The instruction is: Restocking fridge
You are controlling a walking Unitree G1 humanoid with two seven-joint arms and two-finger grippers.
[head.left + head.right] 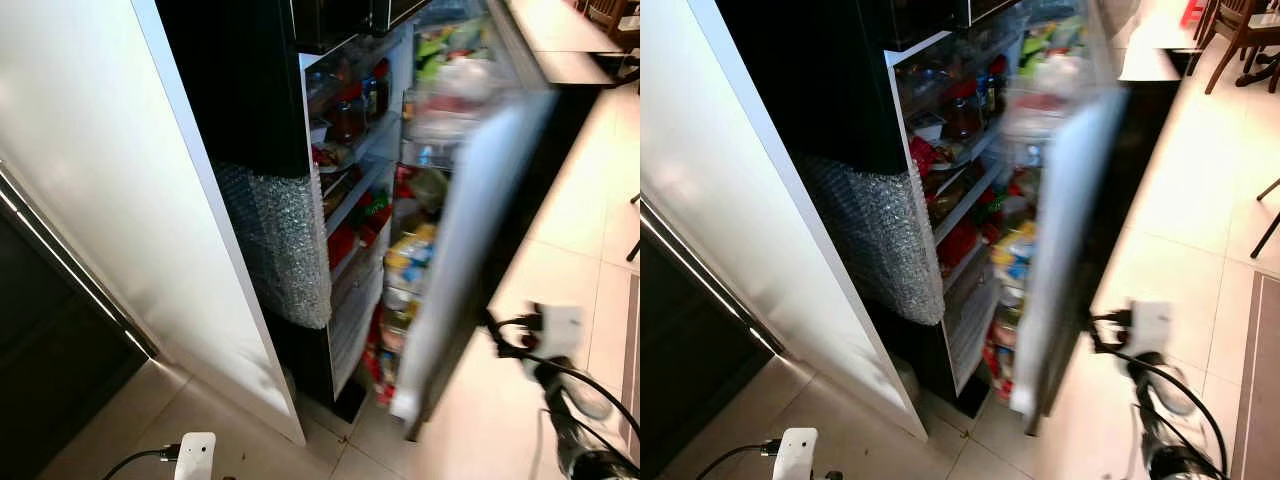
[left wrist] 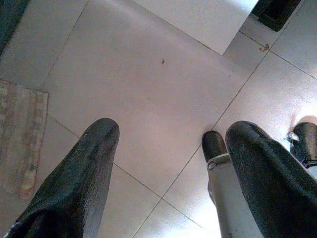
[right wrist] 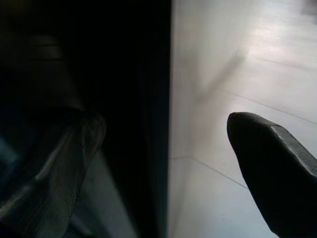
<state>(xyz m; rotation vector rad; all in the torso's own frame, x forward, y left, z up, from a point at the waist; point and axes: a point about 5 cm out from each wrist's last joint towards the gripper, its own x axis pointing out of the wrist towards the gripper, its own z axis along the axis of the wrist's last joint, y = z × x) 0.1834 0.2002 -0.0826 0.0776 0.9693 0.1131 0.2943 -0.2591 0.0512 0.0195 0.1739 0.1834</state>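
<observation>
The fridge (image 1: 350, 200) stands partly open, its door (image 1: 470, 250) blurred and its shelves and racks already packed with jars and packets. The right gripper (image 3: 168, 148) sits at the door's outer edge with jaws spread, grasping nothing; the left gripper (image 2: 168, 163) hangs over the floor (image 2: 148, 89), also spread and empty. The risk, as I judge it, is a finger catching the door edge, swinging it and shaking items off the racks. Open tile lies to the right; the white panel (image 1: 150, 200) hems in the left.
</observation>
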